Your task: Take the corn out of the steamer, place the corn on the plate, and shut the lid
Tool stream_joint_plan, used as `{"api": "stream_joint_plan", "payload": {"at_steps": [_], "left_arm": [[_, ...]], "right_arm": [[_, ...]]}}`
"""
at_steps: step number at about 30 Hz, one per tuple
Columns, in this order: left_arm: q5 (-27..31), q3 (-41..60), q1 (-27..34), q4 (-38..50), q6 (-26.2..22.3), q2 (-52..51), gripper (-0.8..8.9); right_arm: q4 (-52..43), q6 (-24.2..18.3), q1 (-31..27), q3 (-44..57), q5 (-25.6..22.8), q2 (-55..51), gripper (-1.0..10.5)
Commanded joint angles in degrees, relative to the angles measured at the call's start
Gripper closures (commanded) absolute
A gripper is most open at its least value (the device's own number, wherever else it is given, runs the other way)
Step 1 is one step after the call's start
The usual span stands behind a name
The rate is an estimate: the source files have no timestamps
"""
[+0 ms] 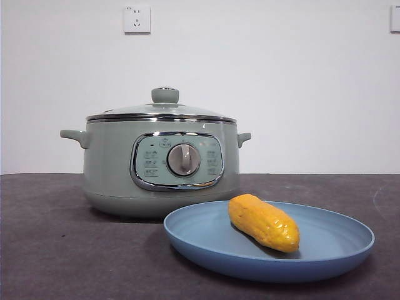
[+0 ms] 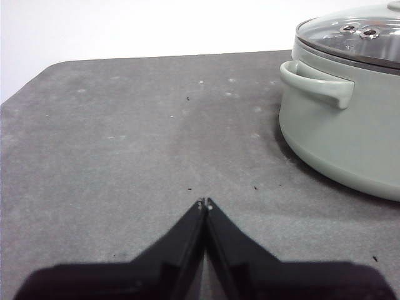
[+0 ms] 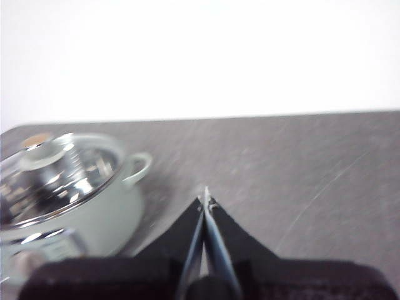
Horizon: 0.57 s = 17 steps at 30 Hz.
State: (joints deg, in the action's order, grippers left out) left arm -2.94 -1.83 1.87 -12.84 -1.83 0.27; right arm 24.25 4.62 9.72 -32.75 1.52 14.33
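Note:
The yellow-orange corn (image 1: 264, 222) lies on the light-blue plate (image 1: 337, 247) at the front right of the table. The sage-green steamer (image 1: 112, 169) stands behind it, with the glass lid (image 1: 164, 110) resting on its rim. The steamer also shows in the left wrist view (image 2: 340, 140) with its lid (image 2: 356, 34), and in the right wrist view (image 3: 94, 206) with its lid (image 3: 53, 175). My left gripper (image 2: 205, 203) is shut and empty above bare table beside the steamer's handle (image 2: 319, 84). My right gripper (image 3: 205, 199) is shut and empty above the table, off to the steamer's other side. Neither arm shows in the front view.
The dark grey table (image 1: 50, 250) runs to a white wall with a socket (image 1: 137, 19). Bare table surface lies on both sides of the steamer (image 2: 125, 144) (image 3: 300, 175).

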Motion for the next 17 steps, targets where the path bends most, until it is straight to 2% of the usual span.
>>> {"api": "stream_joint_plan", "payload": {"at_steps": [1,8,17], "left_arm": [[-0.2,0.8,0.2,0.2,0.6,-0.2,8.16],[-0.2,0.8,0.2,0.2,0.6,-0.2,8.16],[-0.2,0.8,0.2,0.2,0.6,-0.2,8.16]], "right_arm": [[-6.9,-1.2,-2.4,7.5,0.1,-3.8,9.5],[-17.6,-1.2,-3.8,22.5,0.0,-10.6,9.5],[-18.0,-1.2,-3.8,30.3,-0.2,-14.3,9.5]]}}
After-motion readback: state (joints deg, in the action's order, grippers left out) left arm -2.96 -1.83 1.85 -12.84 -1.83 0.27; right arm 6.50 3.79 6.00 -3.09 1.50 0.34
